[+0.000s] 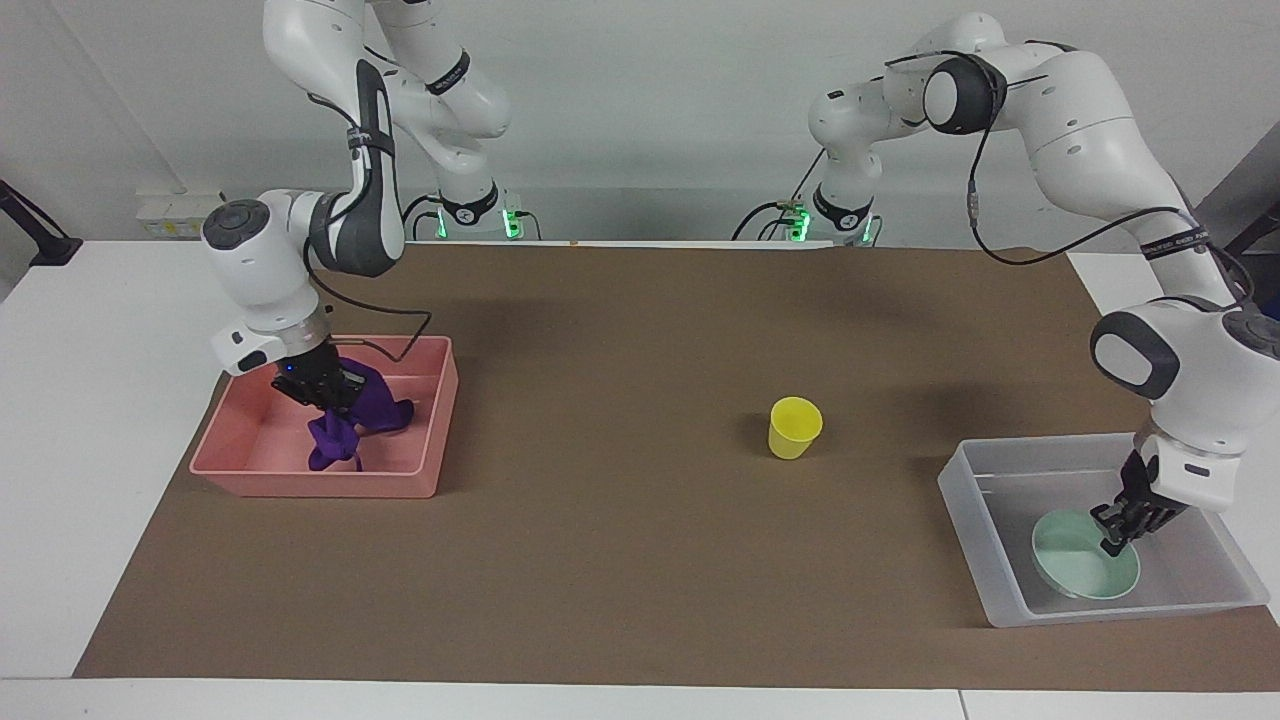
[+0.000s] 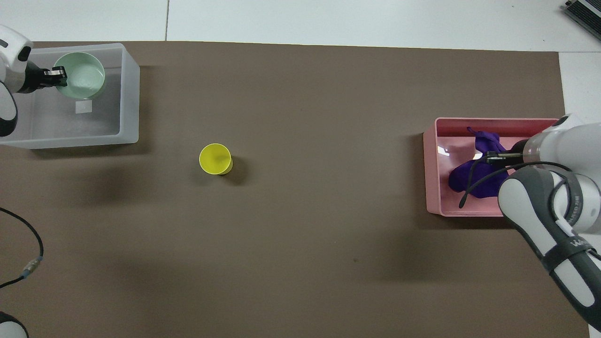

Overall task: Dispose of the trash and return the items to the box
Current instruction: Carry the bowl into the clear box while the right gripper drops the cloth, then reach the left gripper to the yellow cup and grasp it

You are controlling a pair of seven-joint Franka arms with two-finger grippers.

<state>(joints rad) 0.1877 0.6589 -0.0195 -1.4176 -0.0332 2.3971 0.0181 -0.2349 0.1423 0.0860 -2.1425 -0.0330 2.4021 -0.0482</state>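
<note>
My right gripper [image 1: 325, 393] is shut on the deep-purple rag [image 1: 372, 410] and holds it low inside the pink tray [image 1: 300, 482]; the rag's lower end hangs to the tray's floor. In the overhead view the gripper [image 2: 490, 157] and rag [image 2: 469, 176] sit within the tray [image 2: 432, 173]. My left gripper [image 1: 1115, 538] is shut on the rim of the mint-green bowl [image 1: 1080, 572], low and tilted inside the clear bin [image 1: 972, 505]; the overhead view shows the gripper [image 2: 61, 77], bowl [image 2: 83, 75] and bin [image 2: 127, 94]. The yellow cup [image 1: 795, 427] stands upright on the brown mat [image 2: 215, 158].
The bin's white label [image 2: 83, 107] shows beside the bowl, nearer to the robots. The brown mat [image 1: 600, 560] covers the table between tray and bin. The left arm's own black cable loops from the arm, up in the air.
</note>
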